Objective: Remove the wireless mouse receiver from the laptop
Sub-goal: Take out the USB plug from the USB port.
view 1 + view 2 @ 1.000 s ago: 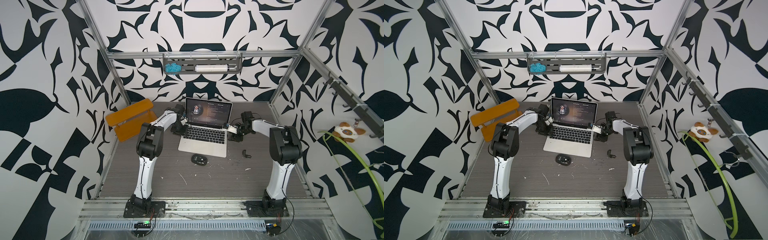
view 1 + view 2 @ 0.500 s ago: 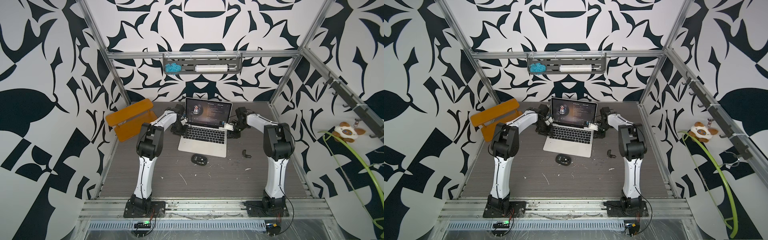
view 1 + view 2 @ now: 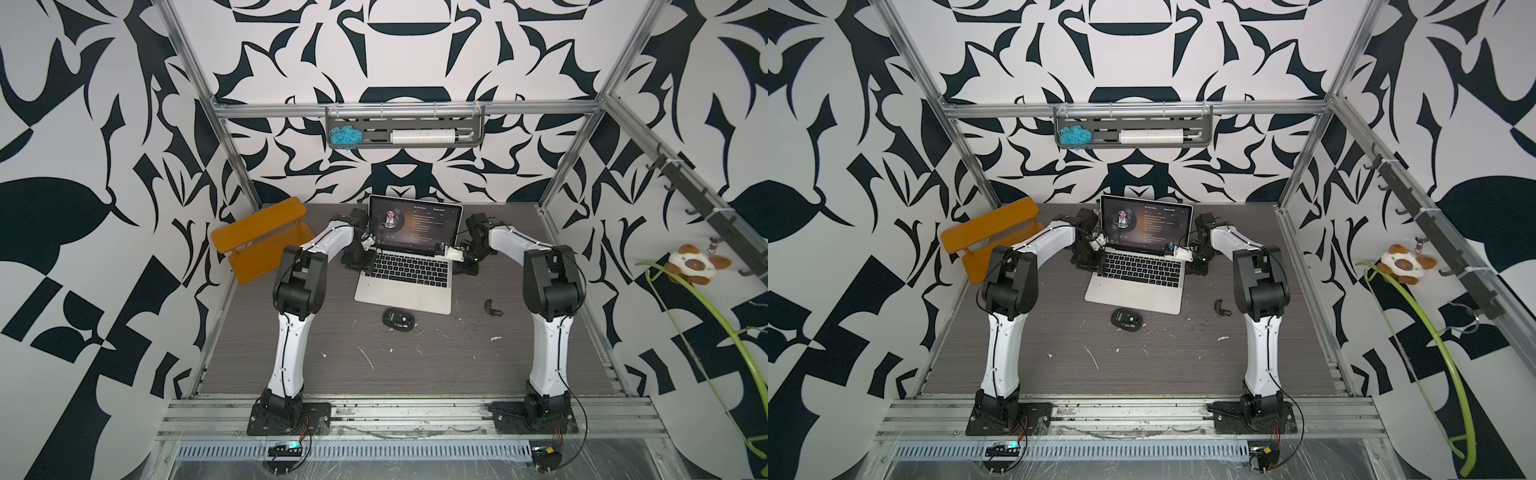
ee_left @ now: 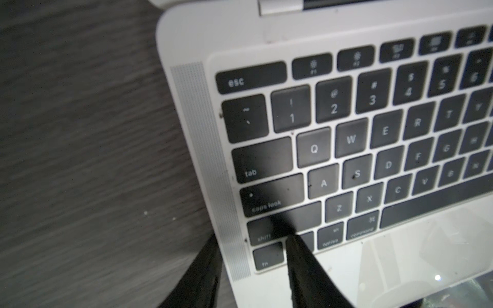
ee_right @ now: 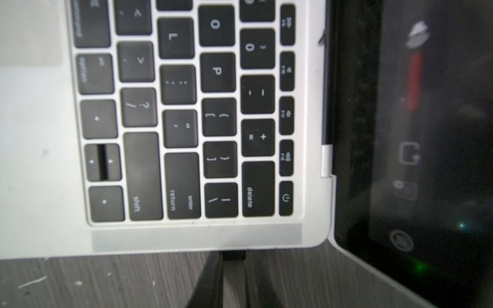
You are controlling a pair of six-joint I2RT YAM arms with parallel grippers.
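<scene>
The silver laptop point(image 3: 405, 291) point(image 3: 1136, 293) stands open at the back of the table, screen lit. In the right wrist view a short black stub, the wireless mouse receiver point(image 5: 234, 255), sticks out of the laptop's point(image 5: 34, 186) right edge. My right gripper point(image 5: 233, 262) point(image 3: 464, 269) is shut on it, one finger against each side. My left gripper point(image 4: 250, 237) point(image 3: 357, 262) is open and straddles the laptop's point(image 4: 400, 253) left edge. One of its fingers point(image 4: 301, 266) rests by the shift key and the other hangs over the table.
A black oval mouse point(image 3: 397, 319) point(image 3: 1127, 319) lies in front of the laptop. A small black L-shaped piece point(image 3: 492, 307) point(image 3: 1222, 308) lies on the table to its right. An orange shelf point(image 3: 264, 241) leans at the back left.
My right arm has swung in to the laptop's right edge and its jaws have closed on the black stub. The left arm has not moved.
</scene>
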